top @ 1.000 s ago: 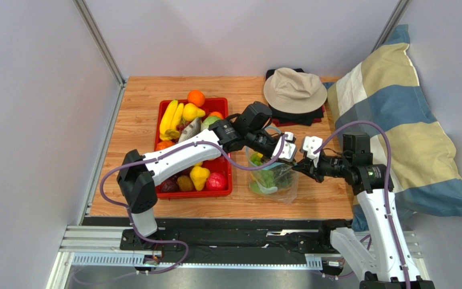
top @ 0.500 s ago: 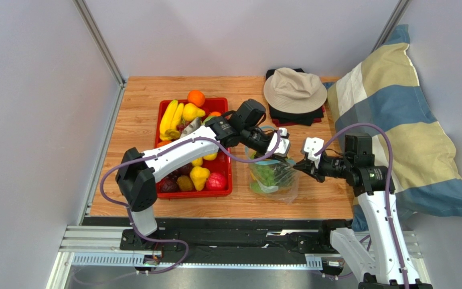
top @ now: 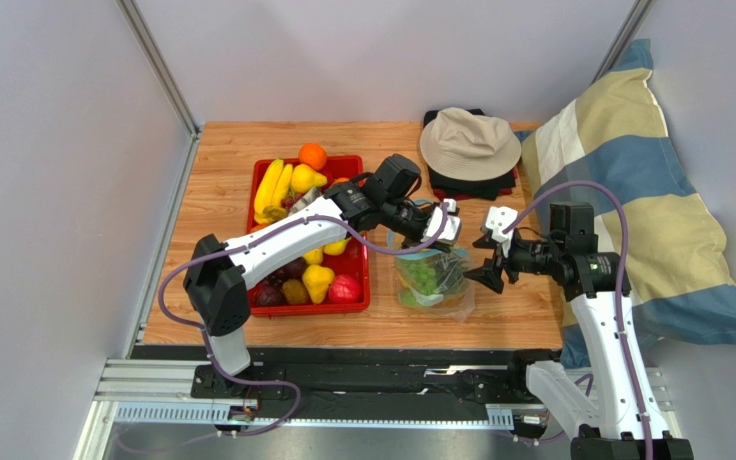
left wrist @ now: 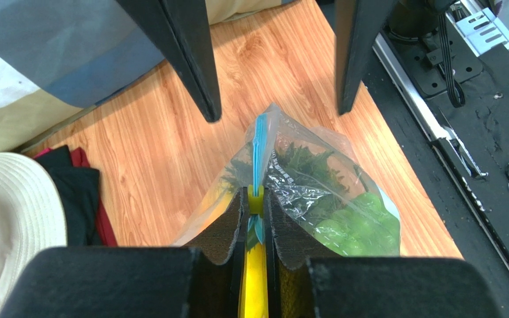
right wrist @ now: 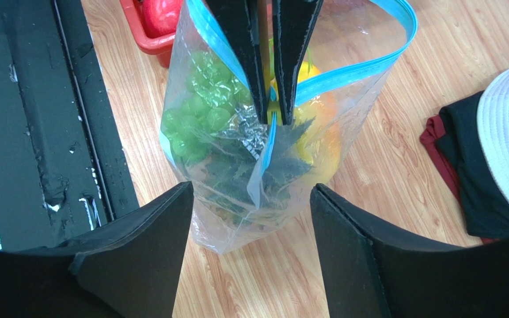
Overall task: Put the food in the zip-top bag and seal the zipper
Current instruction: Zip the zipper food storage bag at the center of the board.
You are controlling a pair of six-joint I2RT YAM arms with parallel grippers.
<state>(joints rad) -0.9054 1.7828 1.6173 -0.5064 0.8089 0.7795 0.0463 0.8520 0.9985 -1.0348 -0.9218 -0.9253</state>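
The left arm (top: 285,244) and right arm (top: 612,335) share white link shells joined by black cylindrical joint housings. A lilac-grey cable (top: 162,292) loops along each one. The left tool (left wrist: 256,218) and right tool (right wrist: 252,189) carry matte black, wedge-shaped fingers (right wrist: 138,265), with white brackets (top: 499,218) behind.
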